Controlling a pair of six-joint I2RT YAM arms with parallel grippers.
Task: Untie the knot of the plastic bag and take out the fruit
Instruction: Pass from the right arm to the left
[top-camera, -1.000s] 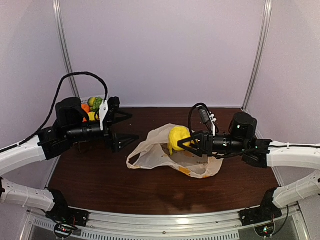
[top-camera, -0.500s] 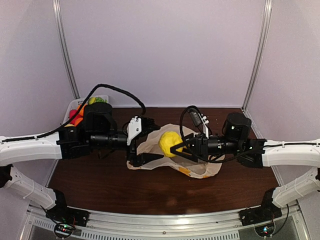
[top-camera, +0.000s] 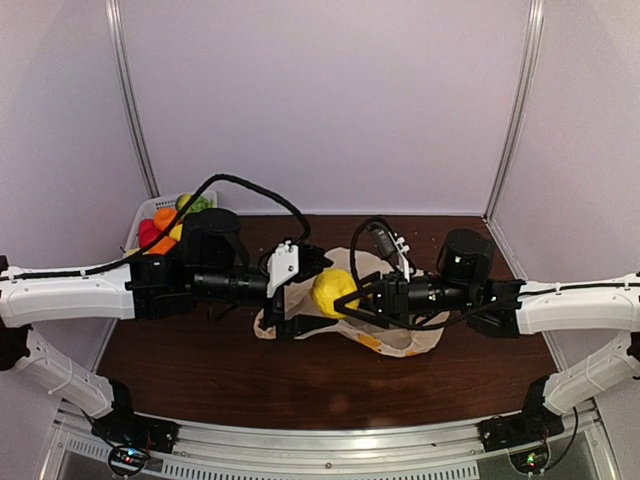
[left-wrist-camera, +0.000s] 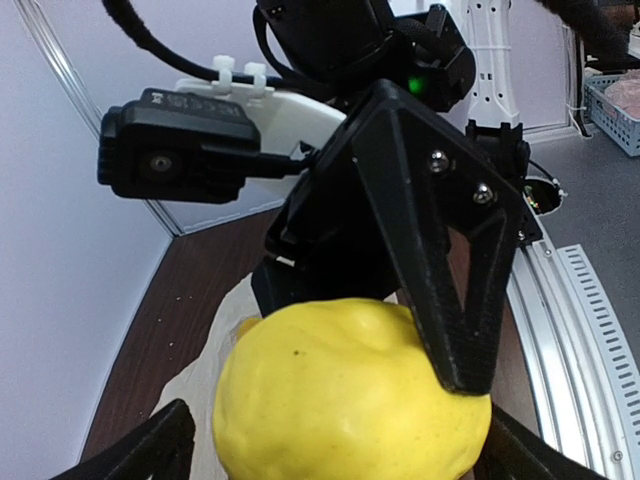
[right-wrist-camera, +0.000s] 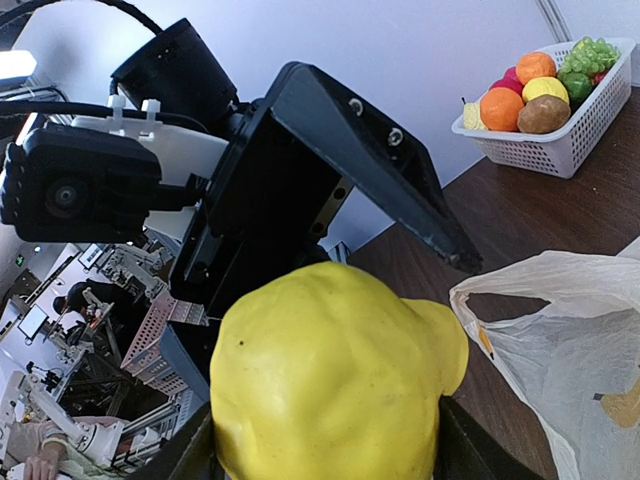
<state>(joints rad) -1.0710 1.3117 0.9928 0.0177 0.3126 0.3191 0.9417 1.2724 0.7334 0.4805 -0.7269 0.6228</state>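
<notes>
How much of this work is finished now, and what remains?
Done: the thin cream plastic bag lies open, no knot showing. In hand: the right gripper holds a lumpy yellow toy fruit above the bag, and the left gripper has open jaws around it. Left: probably passing it over and placing it in the white slotted basket; whether the bag hides more fruit I cannot tell.

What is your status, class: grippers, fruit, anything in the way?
Right gripper shut on yellow fruit, held over the bag. Left gripper open, fingers either side of that fruit. Nothing blocking between them.
</notes>
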